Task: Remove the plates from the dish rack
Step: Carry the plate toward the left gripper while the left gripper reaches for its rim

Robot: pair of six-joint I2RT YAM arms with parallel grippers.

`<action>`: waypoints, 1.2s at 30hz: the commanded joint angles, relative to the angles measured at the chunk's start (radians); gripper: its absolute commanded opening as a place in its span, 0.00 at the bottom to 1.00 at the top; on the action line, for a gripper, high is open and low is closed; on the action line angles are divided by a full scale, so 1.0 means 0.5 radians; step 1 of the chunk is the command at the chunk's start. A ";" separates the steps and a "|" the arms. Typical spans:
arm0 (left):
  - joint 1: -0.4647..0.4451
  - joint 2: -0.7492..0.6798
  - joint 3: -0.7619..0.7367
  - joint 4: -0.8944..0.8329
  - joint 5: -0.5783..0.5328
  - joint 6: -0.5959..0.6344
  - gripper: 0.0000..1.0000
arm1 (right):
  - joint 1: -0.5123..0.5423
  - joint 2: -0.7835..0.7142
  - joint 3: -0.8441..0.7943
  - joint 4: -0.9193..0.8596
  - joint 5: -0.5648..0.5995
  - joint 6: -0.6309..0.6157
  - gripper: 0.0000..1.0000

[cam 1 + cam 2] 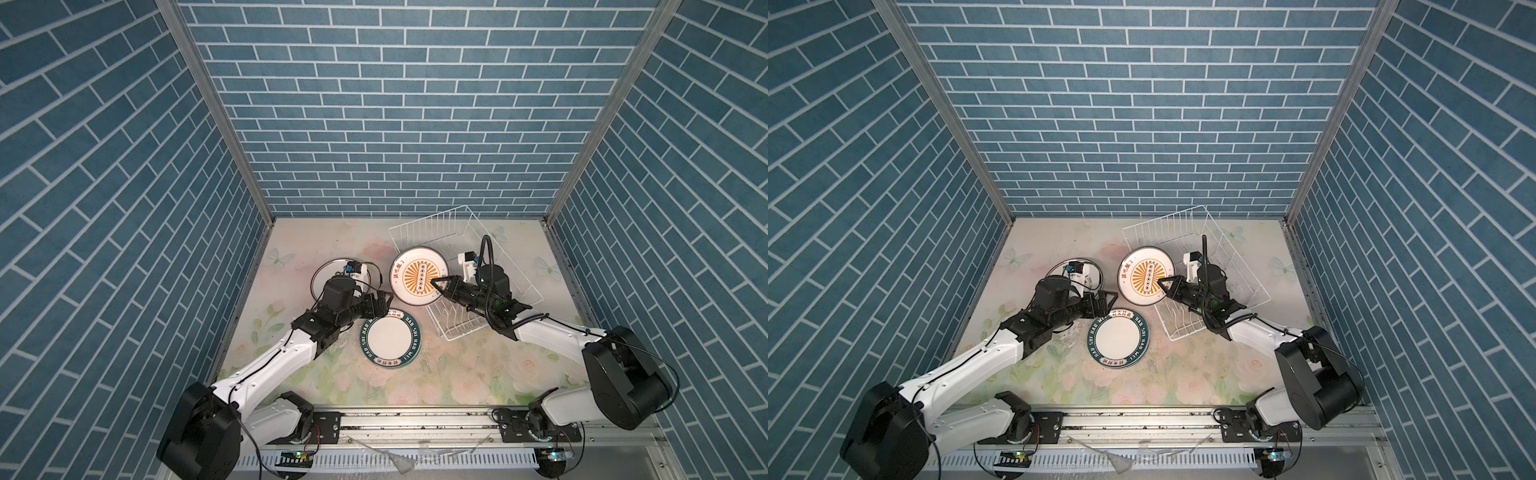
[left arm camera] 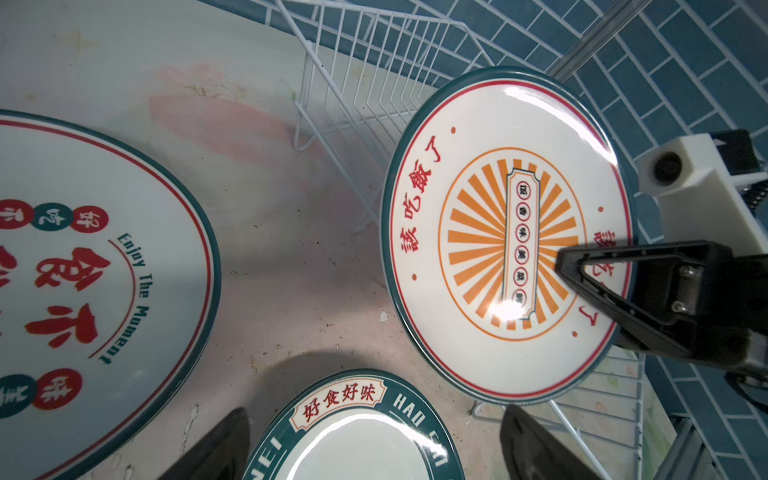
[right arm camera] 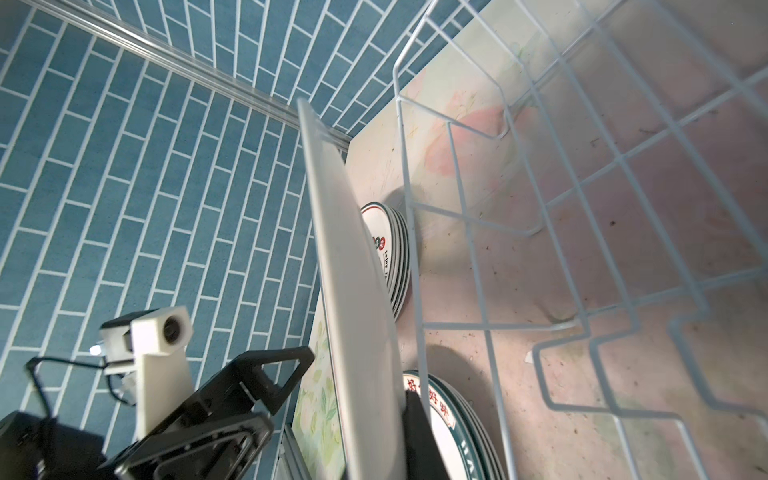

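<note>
Tilting steeply, face leftward and up, the sunburst plate (image 1: 415, 270) is clamped in right jaws; left jaws apart.

— What surrounds the scene in both top views?
— Blue brick-pattern walls (image 1: 395, 104) fill the upper frame and both sides, joined by two slanting aluminium posts (image 1: 216, 112).
— And lower down?
— A pale floral tabletop (image 1: 457, 374), with a printed butterfly (image 1: 279, 257) at its left. A metal rail (image 1: 415, 420) runs along the bottom edge, a slotted white duct (image 1: 332, 460) lies below it, and crumpled clear plastic (image 1: 401, 461) rests on the duct.
</note>
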 commanded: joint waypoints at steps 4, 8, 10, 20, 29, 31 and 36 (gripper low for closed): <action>0.143 0.122 -0.069 0.242 0.351 -0.150 0.91 | 0.128 0.064 0.106 0.211 -0.055 0.094 0.00; 0.146 0.103 -0.084 0.278 0.353 -0.166 0.90 | 0.182 0.139 0.104 0.323 -0.072 0.132 0.00; 0.149 0.099 -0.084 0.278 0.356 -0.170 0.89 | 0.202 0.170 0.113 0.365 -0.084 0.158 0.00; 0.226 0.115 -0.121 0.387 0.478 -0.237 0.79 | 0.275 0.231 0.151 0.460 -0.113 0.211 0.00; 0.290 0.139 -0.160 0.555 0.639 -0.339 0.64 | 0.305 0.299 0.157 0.565 -0.125 0.223 0.00; 0.289 0.135 -0.163 0.562 0.648 -0.340 0.61 | 0.309 0.314 0.163 0.584 -0.128 0.223 0.00; 0.292 0.118 -0.171 0.585 0.674 -0.353 0.46 | 0.317 0.350 0.176 0.603 -0.125 0.214 0.00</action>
